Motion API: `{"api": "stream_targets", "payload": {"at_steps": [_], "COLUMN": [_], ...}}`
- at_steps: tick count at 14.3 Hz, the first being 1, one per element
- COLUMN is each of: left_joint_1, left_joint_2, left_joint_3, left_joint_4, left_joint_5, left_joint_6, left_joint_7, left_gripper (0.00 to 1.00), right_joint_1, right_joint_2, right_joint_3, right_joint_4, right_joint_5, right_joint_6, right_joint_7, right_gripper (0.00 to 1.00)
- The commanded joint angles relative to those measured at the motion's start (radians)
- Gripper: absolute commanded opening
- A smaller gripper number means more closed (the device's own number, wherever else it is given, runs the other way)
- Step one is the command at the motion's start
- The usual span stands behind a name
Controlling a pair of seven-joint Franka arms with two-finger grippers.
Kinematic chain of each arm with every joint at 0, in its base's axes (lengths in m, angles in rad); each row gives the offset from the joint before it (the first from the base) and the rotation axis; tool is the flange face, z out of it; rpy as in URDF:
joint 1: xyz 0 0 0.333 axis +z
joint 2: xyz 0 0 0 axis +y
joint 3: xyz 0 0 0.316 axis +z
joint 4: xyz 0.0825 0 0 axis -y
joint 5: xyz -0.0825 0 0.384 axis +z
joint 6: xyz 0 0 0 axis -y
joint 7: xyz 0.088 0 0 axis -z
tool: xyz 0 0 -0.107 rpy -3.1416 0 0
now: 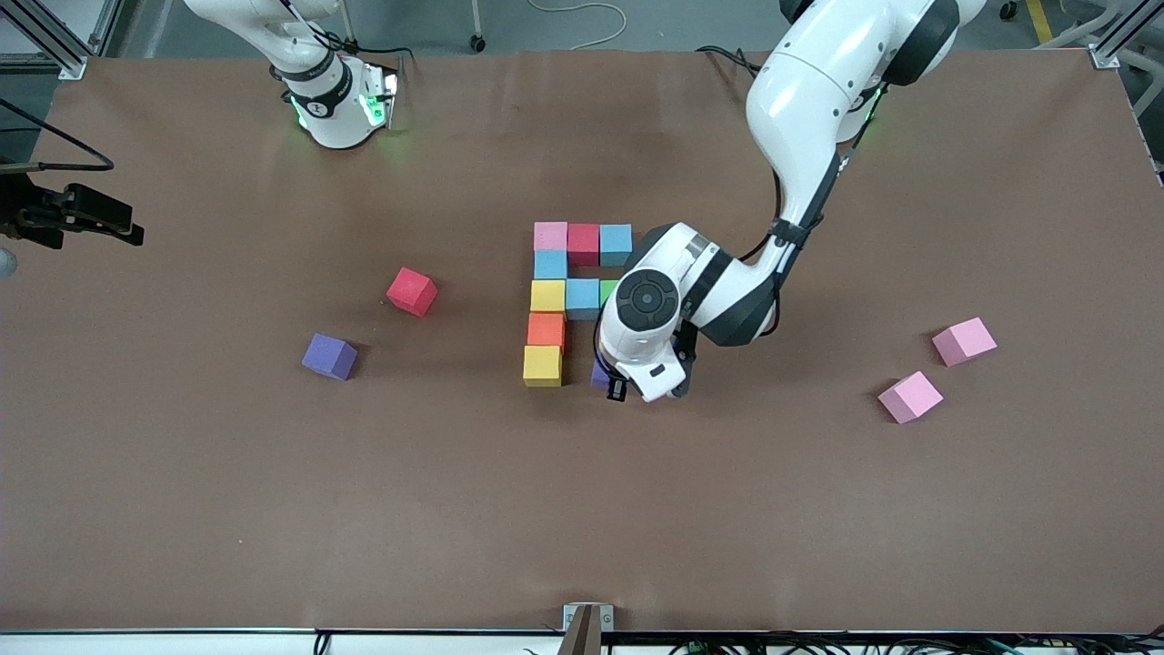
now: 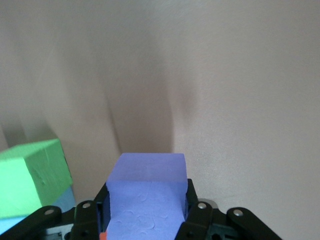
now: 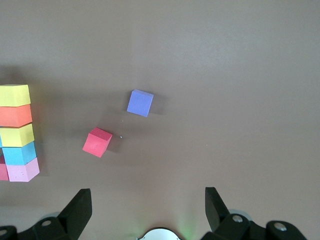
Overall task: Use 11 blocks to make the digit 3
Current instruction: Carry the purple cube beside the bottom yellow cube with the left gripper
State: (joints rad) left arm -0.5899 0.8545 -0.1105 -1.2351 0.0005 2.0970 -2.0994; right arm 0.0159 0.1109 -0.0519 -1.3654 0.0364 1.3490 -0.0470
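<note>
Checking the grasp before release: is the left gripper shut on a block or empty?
Shut on the purple block: the left gripper has fingers pressed against both its sides.

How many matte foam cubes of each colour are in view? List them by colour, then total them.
pink foam cubes: 3
red foam cubes: 2
light blue foam cubes: 3
yellow foam cubes: 2
green foam cubes: 1
orange foam cubes: 1
purple foam cubes: 2, one in the left gripper
Total: 14
</note>
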Motion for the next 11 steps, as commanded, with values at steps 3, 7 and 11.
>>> {"api": "stream_targets", "payload": {"at_steps": [3, 7, 11], "left_joint_1": [-0.021, -0.057, -0.070], "left_joint_2": [0.015, 0.034, 0.043], "left_joint_3": [0.028, 0.061, 0.063], "left_joint_4": [0.008, 0.008, 0.009], "left_joint_5": [0.007, 0.007, 0.006], "left_joint_6": [0.044, 0.103, 0.156], "left_joint_7": [-0.148, -0.251, -0.245], "left_gripper": [0.20, 0.21, 0.21], "right_joint_1": [-0.011, -0.010, -0.011], "right_joint_2": [-0.014, -0.017, -0.080], "right_joint_3": [0.009, 0.009, 0.012], "right_joint_4": [-0.004, -0.003, -0.061], "right_joint_5": [-0.003, -0.009, -0.012], "right_joint_6": [-0.002, 0.004, 0.021], "right_joint_7": [-0.001, 0.001, 0.003], "right_gripper": [1.00, 1.00, 1.00]}}
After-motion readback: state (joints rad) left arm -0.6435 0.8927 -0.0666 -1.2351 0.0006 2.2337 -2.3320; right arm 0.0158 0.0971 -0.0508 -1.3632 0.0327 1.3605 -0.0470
